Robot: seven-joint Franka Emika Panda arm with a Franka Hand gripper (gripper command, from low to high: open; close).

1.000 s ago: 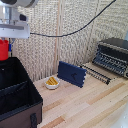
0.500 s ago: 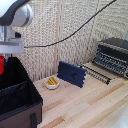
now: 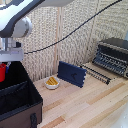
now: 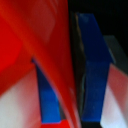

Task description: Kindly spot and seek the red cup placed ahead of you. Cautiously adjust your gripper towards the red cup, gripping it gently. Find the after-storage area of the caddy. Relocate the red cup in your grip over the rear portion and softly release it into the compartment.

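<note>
The red cup [image 3: 2,71] shows at the exterior view's left edge, hanging under my gripper [image 3: 5,64], the white block on the white arm. It is low over the far section of the black caddy [image 3: 22,107], behind the inner divider [image 3: 14,90]. The strap [image 3: 34,120] is on the near end wall. In the wrist view the red cup wall [image 4: 45,45] fills the left part of the picture. It sits pinched between the two dark blue fingers [image 4: 92,70], so my gripper [image 4: 67,87] is shut on it. The cup's bottom is hidden by the frame edge.
A small white bowl [image 3: 51,83] with something yellow in it stands right of the caddy. A flat dark blue panel [image 3: 71,73] leans beside it. A wire rack [image 3: 98,75] and a toaster oven [image 3: 113,56] stand at the right. A black cable [image 3: 75,31] hangs across the back wall.
My gripper has come down with the red cup in it, from well above the caddy to just over its far section. Nothing else but the black cable has moved.
</note>
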